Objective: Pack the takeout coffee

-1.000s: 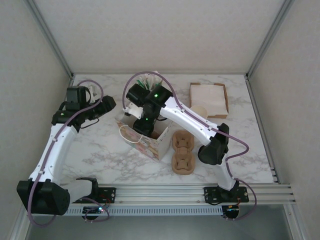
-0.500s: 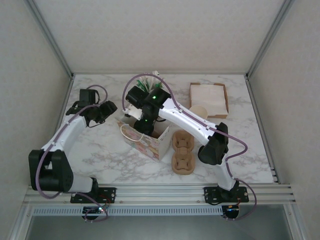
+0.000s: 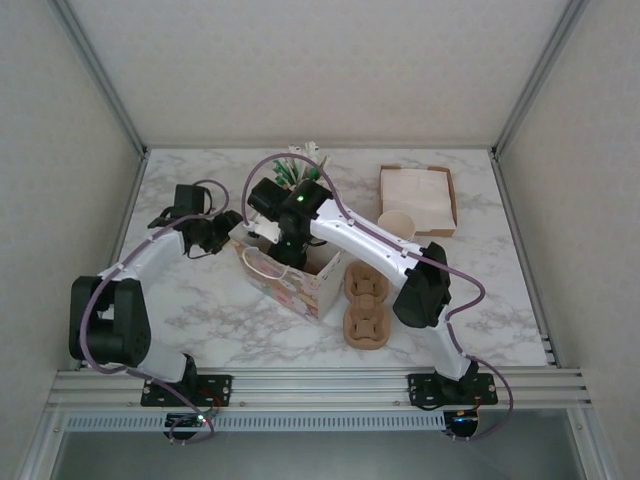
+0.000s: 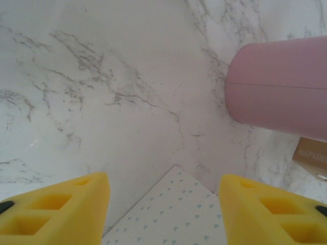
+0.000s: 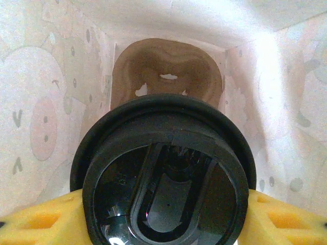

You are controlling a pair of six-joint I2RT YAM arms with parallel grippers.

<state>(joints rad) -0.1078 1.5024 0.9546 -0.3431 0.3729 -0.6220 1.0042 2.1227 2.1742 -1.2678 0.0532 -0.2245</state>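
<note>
Fingers point(image 5: 36, 224) of the right gripper point(image 5: 163, 227) press on either side of the takeout coffee point(image 5: 163, 173), jaws closed on it just under its round black lid. The cup hangs inside the paper bag point(image 3: 300, 290), whose printed walls rise on both sides of it. A brown cardboard tray point(image 5: 166, 71) lies at the bottom of the bag; whether the cup touches it cannot be told. The bag stands near the middle of the table point(image 3: 480, 300), a little towards the left edge. The left gripper point(image 4: 163, 217) hovers just beside the bag's far left corner, jaws wide apart and holding nothing, over bare marble and a corner of white dotted paper point(image 4: 173, 219). A pink cylinder point(image 4: 278, 94) lies near it. One more brown tray point(image 3: 365, 305), with two joined wells, lies just right of the bag. A box of napkins point(image 3: 418, 198) sits towards the far right corner, with a cream cup point(image 3: 398, 224) beside it.
</note>
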